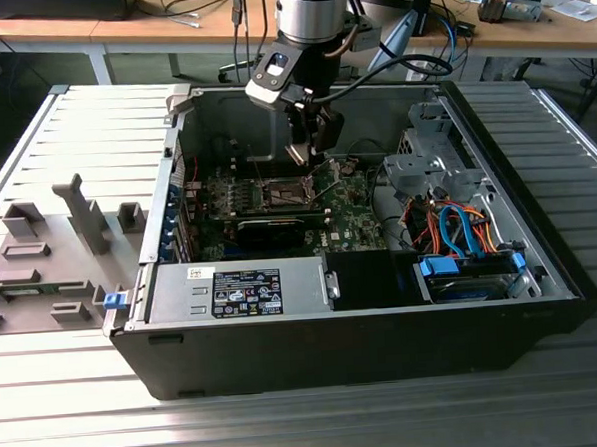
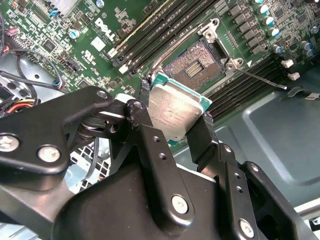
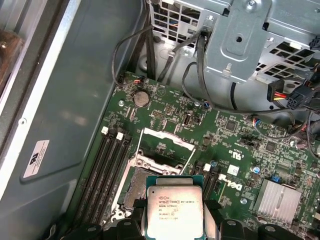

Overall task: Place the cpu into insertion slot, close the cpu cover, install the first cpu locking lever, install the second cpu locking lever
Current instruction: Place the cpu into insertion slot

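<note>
Second wrist view showed my gripper (image 2: 175, 112) clamped on the cpu (image 2: 172, 105), pinching two opposite edges and holding it near the uncovered insertion slot (image 2: 196, 64). In the exterior view this slot lay at about seven o'clock from my gripper.

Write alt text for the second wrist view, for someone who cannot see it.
A black gripper clamps a flat silvery square chip by two opposite edges, over a green circuit board. Just beyond the chip lies the open socket, its dark centre uncovered and empty, with long black memory slots on either side.
</note>
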You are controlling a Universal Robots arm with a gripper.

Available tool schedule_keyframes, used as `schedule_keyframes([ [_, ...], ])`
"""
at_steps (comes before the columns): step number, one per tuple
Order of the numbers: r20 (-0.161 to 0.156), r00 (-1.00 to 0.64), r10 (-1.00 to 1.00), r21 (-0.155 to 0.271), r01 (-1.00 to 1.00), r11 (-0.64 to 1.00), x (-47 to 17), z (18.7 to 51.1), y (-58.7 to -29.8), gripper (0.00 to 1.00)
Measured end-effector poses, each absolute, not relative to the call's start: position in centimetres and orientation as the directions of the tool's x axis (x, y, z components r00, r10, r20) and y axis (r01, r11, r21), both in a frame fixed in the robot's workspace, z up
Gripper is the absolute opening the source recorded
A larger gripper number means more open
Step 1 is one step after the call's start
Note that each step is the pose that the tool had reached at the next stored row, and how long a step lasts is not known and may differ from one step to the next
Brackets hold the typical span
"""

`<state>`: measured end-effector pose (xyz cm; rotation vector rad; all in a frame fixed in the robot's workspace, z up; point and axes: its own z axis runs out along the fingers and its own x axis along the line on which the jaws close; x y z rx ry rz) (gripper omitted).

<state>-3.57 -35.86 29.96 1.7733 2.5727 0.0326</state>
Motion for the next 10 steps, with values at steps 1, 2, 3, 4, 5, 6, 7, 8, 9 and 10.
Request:
schedule_keyframes([
  [1,-0.002,-0.353,0.936,0.027,0.935,0.353,-3.57,29.97,-35.86,0.54],
  [2,-0.002,-0.350,0.937,0.027,0.936,0.350,-3.57,29.96,-35.86,0.54],
  [3,-0.002,-0.346,0.938,0.027,0.938,0.346,-3.57,29.96,-35.86,0.54],
  [4,-0.002,-0.343,0.939,0.027,0.939,0.343,-3.57,29.96,-35.86,0.54],
  [5,-0.002,-0.340,0.940,0.027,0.940,0.340,-3.57,29.96,-35.86,0.54],
  [6,-0.002,-0.338,0.941,0.027,0.941,0.338,-3.57,29.96,-35.86,0.54],
  [7,-0.002,-0.336,0.942,0.027,0.941,0.336,-3.57,29.96,-35.86,0.54],
  [8,-0.002,-0.333,0.943,0.027,0.942,0.333,-3.57,29.96,-35.86,0.54],
  [9,-0.002,-0.329,0.944,0.027,0.944,0.329,-3.57,29.96,-35.86,0.54],
  [10,-0.002,-0.328,0.945,0.027,0.944,0.328,-3.57,29.96,-35.86,0.54],
])
